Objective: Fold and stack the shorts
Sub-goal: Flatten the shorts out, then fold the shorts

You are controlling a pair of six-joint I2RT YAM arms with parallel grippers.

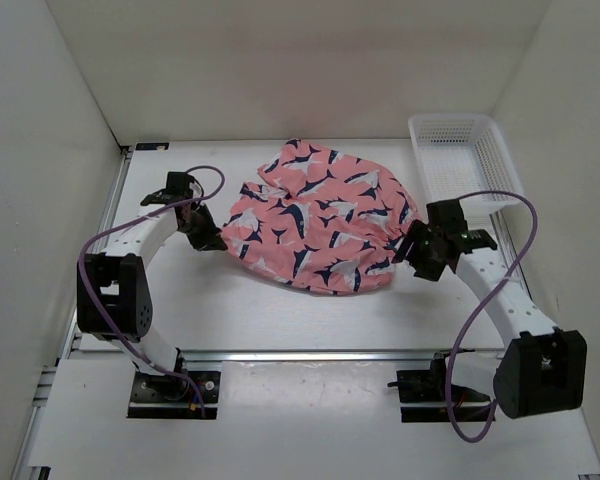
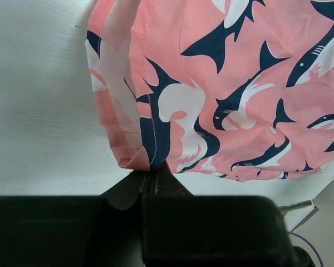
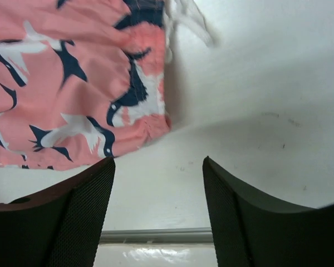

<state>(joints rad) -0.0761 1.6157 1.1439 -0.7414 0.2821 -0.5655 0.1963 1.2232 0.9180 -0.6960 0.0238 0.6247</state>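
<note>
The salmon-pink shorts (image 1: pixel 320 215) with navy-and-white sharks lie in a loose rounded heap in the middle of the table. My left gripper (image 1: pixel 215 240) is at their left edge, shut on a folded hem corner; in the left wrist view the fabric (image 2: pixel 228 83) runs out from the pinched jaw tips (image 2: pixel 150 167). My right gripper (image 1: pixel 412 250) stands open just off the shorts' right edge. In the right wrist view nothing lies between its fingers (image 3: pixel 158 161), and the gathered waistband end of the shorts (image 3: pixel 72 83) lies on the table ahead and to the left.
A white mesh basket (image 1: pixel 460 160) stands at the back right, close behind the right arm. White walls enclose the table on the left, back and right. A metal rail (image 1: pixel 310 354) runs along the near edge.
</note>
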